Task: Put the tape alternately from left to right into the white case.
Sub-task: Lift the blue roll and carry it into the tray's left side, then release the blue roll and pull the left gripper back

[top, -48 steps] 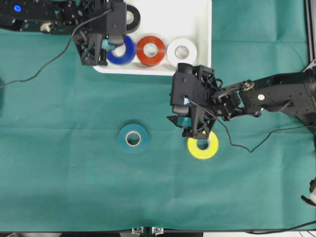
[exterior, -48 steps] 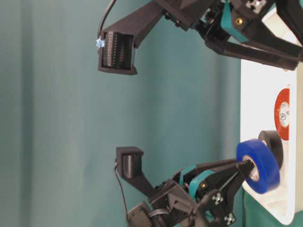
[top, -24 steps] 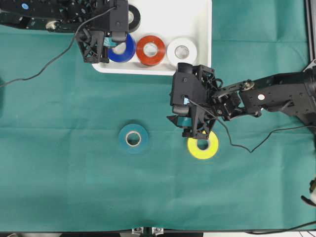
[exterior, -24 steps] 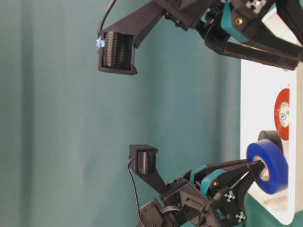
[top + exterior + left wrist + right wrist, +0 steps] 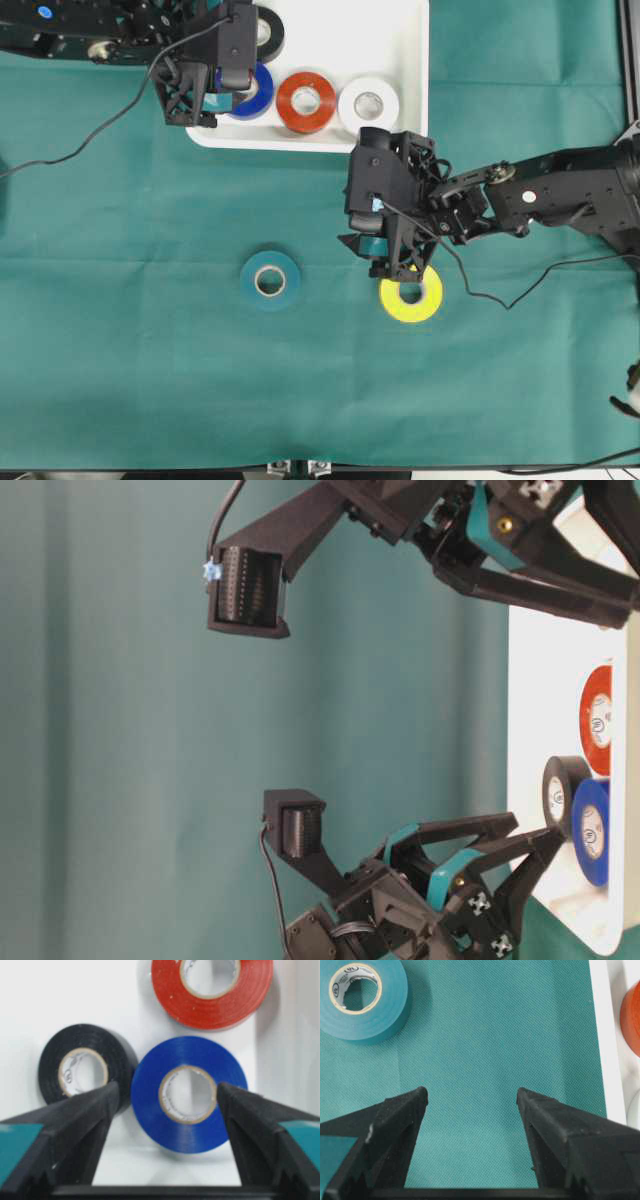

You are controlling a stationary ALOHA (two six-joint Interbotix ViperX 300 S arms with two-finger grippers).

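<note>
Four rolls lay in the shallow white plastic case (image 5: 400, 60), the blue tape roll (image 5: 189, 1094) between my left pincer's (image 5: 165, 1105) parted jaws, free. The teal roll (image 5: 270, 280) and yellow roll (image 5: 411, 297) remained outside the case, my right pincer (image 5: 470, 1110) apart near them.

Bright even light, soft shadows, wrist views perhaps slightly blurred

surface: green cloth (image 5: 120, 350) | on it: white case (image 5: 400, 70), teal roll (image 5: 270, 280), yellow roll (image 5: 411, 297)
</note>
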